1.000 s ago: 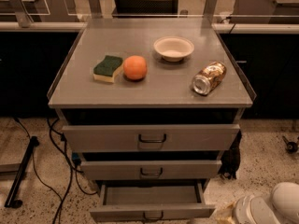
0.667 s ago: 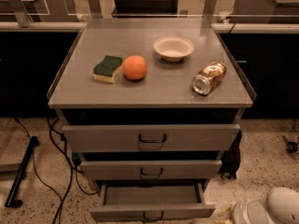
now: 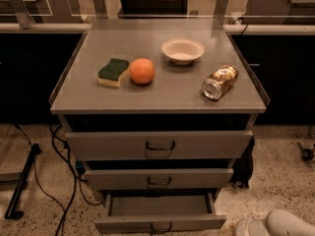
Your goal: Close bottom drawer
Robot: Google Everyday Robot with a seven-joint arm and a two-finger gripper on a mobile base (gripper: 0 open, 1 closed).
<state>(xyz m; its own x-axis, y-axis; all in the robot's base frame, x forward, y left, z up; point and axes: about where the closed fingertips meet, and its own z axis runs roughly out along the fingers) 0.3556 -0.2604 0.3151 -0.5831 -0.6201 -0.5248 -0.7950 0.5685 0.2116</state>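
Change over the last second: the pale rounded end of the arm carrying the gripper [image 3: 249, 227] has sunk lower toward the bottom right of the view, so less of it shows; everything on the bench [image 3: 162, 95] lies as it did, and the bottom drawer [image 3: 160, 223] stands as far out as before. The gripper is low beside the front right corner of the cabinet, just right of the bottom drawer's front and apart from its handle [image 3: 161, 227]; whether it is released or clenched cannot be told, and it grasps nothing that can be seen.

Bottom drawer: the lowest and narrowest of three grey fronts, under the bench's front edge; pulled out farther than the other two, with its inner floor in view behind the front; the small dark handle sits at mid-front and is just above the lower edge of the view. Middle drawer [image 3: 158, 178]: out a little, a dark gap above it. Top drawer [image 3: 159, 144]: the widest, also out a little.

Bench top: a green and yellow sponge [image 3: 113, 72] near the left edge; an orange [image 3: 142, 71] just beside it on the right; a pale bowl [image 3: 182, 50] toward the rear, right of centre; a can [image 3: 220, 82] on its side near the front right corner, open end facing the front edge.

Floor: speckled; dark cables [image 3: 61, 181] trail off the front left corner.
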